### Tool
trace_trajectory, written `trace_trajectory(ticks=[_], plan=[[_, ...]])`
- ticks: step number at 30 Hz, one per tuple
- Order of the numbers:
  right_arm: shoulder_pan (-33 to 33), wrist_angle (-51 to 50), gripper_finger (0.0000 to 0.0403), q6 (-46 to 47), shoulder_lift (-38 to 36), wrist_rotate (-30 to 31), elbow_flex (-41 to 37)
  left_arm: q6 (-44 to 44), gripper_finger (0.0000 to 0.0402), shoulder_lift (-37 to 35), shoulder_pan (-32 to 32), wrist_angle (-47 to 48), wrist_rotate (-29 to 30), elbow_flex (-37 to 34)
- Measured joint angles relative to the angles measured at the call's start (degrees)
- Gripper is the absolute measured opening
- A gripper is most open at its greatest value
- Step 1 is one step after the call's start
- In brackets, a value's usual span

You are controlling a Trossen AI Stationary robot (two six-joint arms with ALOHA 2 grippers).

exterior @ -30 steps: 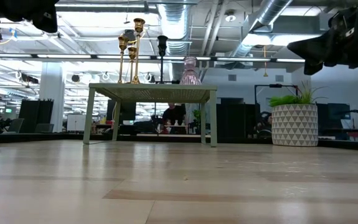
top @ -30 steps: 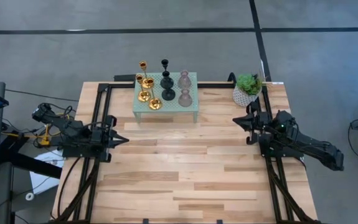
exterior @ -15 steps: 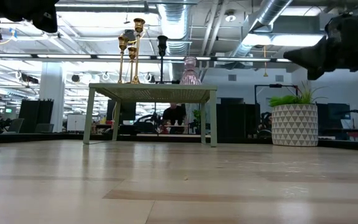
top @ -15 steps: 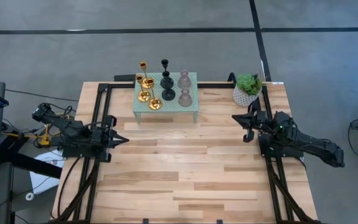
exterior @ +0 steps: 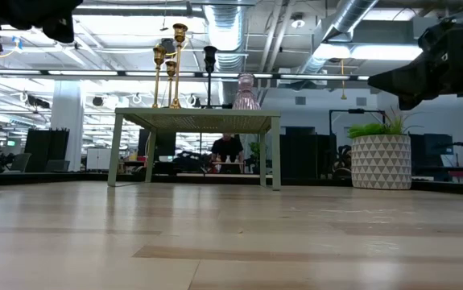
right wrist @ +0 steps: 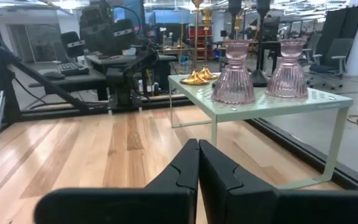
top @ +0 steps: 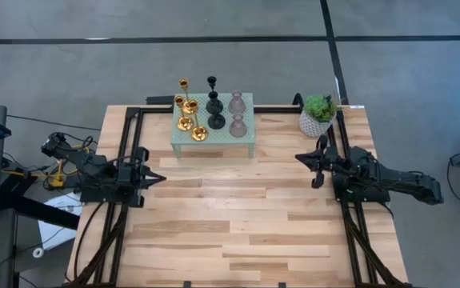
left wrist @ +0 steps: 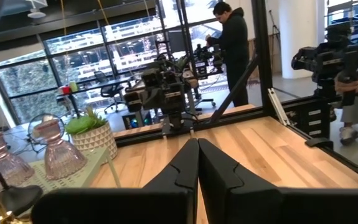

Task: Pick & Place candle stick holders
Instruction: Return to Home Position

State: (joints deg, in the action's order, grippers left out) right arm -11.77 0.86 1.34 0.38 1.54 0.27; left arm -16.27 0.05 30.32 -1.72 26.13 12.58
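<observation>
Both claws are closed tight, with nothing between the fingers. I read the left claw [top: 161,179] [left wrist: 197,163] at the left side of the light wooden plank surface [top: 238,232], raised clear of it and pointing inward. Its fingers meet along their full length in the wrist view. The right claw [top: 301,158] [right wrist: 198,163] sits opposite at the right side, likewise raised, with its fingers pressed together. It is just on the near side of the small green plant in a white patterned pot [top: 318,114], which stands at the far right corner.

Every holder I can see stands upright on the pale green perforated metal shelf [top: 228,138] at the far middle of the surface, well apart from both claws.
- Two pinkish ribbed glass candle stick holders [top: 238,124] [right wrist: 233,81] occupy the right part of the shelf, one farther back and one nearer, side by side but not touching.
- The matte black candle stick holders [top: 215,120] stand along the middle.
- The shiny gold candle stick holders [top: 185,122] [exterior: 171,68] cluster at the left end.

I cannot fix an exact count of the gold and black ones.
</observation>
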Motion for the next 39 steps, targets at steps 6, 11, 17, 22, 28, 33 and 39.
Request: trace_trajectory(ticks=[6, 11, 17, 22, 28, 33, 39], plan=[[0.13, 0.00, 0.0000, 0.07, 0.00, 0.00, -0.02, -1.35, 0.0008, -0.02, -0.02, 0.01, 1.50, -0.02], [0.13, 0.00, 0.0000, 0.13, 0.00, 0.00, -0.02, -1.32, 0.0008, -0.01, -0.02, 0.02, 1.50, -0.04], [0.12, 0.00, 0.0000, 1.19, 0.00, 0.00, -0.02, -1.38, 0.0008, -0.02, -0.02, 0.02, 1.49, -0.09], [0.13, 0.02, 0.0000, 3.27, 0.00, 0.01, -0.02, -1.49, 0.0004, -0.01, -0.02, 0.02, 1.59, -0.11], [0.13, 0.02, 0.0000, 4.74, 0.00, 0.02, -0.02, -1.62, 0.0005, -0.02, -1.18, 0.02, 3.06, -0.13], [0.13, 0.02, 0.0000, 4.76, 0.00, 0.02, -0.02, -2.16, 0.0004, -0.02, -4.01, 0.02, 1.67, -0.13], [0.13, 0.04, 0.0000, 5.81, 0.00, 0.04, -0.02, -1.98, 0.0004, -0.02, -6.71, 0.02, -1.67, -0.15]])
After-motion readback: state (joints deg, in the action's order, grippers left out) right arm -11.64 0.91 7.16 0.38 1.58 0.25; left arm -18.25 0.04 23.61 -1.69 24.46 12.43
